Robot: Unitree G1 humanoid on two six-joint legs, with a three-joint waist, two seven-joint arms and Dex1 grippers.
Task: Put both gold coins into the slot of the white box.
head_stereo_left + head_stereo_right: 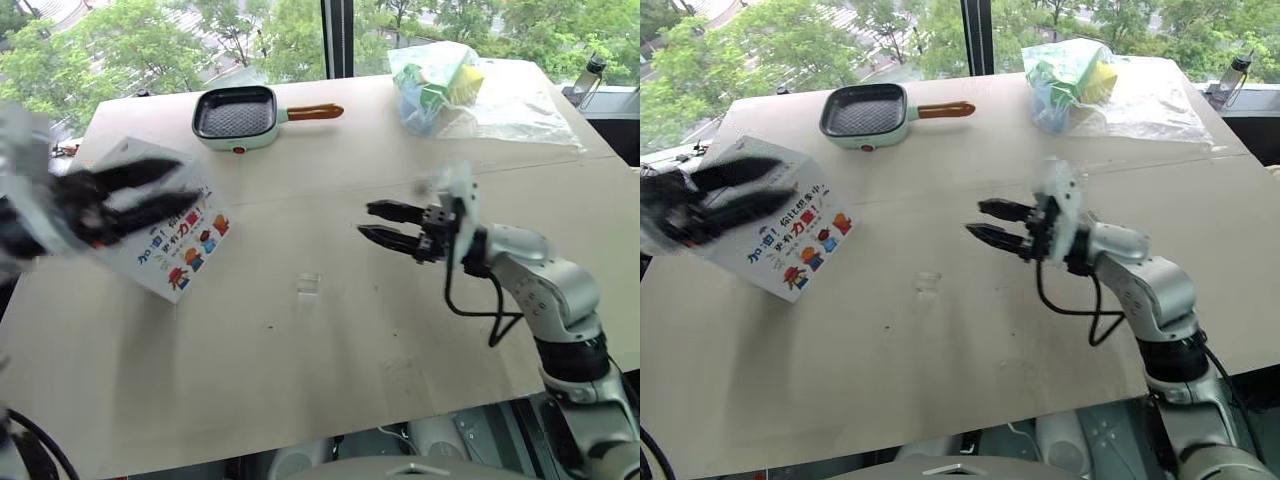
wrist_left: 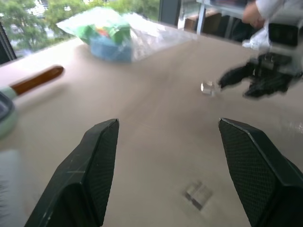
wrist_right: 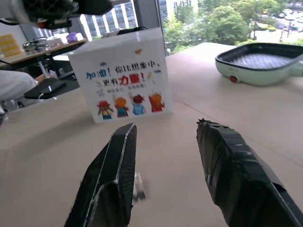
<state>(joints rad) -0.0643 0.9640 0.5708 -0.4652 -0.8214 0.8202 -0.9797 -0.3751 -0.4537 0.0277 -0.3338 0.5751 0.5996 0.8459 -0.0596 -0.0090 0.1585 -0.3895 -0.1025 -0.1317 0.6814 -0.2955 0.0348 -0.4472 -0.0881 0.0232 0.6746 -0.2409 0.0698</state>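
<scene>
**No coins in sight, both claws empty**

Head views: my left claw [image 1: 150, 195] hangs spread in front of the white box [image 1: 175, 245] on the table [image 1: 330, 380]; a careless sweep could shove the box. My right claw [image 1: 990, 222] is parted, holding nothing.

Left wrist view: fingers [image 2: 94, 165] wide over bare table, a small clear piece [image 2: 207, 87] near the other claw. I might mistake it for a coin.

Right wrist view: the box's cartoon side faces me; I can't see the slot or either gold coin.
</scene>
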